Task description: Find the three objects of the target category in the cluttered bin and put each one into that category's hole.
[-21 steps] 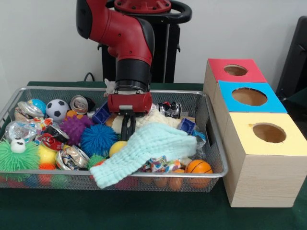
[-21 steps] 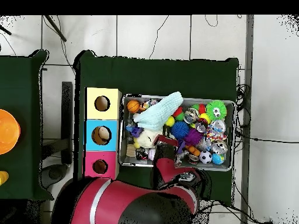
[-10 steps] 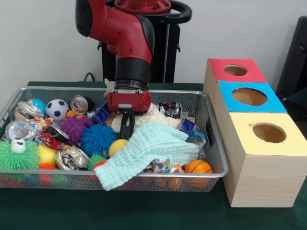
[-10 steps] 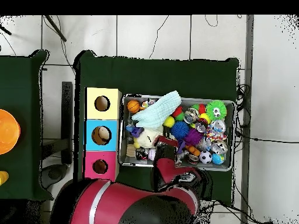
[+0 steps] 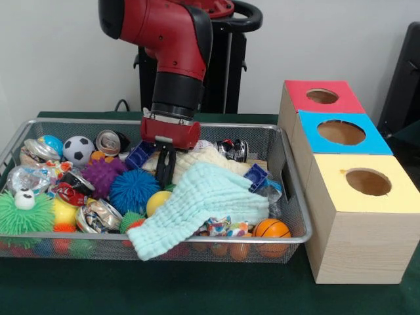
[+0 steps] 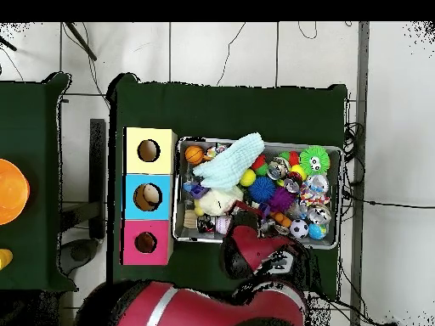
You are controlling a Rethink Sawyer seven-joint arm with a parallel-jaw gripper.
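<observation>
We see the gripper [image 5: 164, 172] down in the wire mesh bin [image 5: 289, 172], fingers close together at the edge of the pale mint knitted cloth [image 5: 200, 203]; we can't tell whether it pinches anything. The cloth drapes over the bin's front rim. Round items are packed tight at the bin's left: blue spiky ball [image 5: 133, 190], purple spiky ball [image 5: 102, 174], soccer ball [image 5: 78, 150], crushed cans [image 5: 98, 215]. Three wooden boxes stand just beside the bin's right wall: red hole [image 5: 322, 96], blue hole [image 5: 340, 132], yellow hole [image 5: 368, 182].
</observation>
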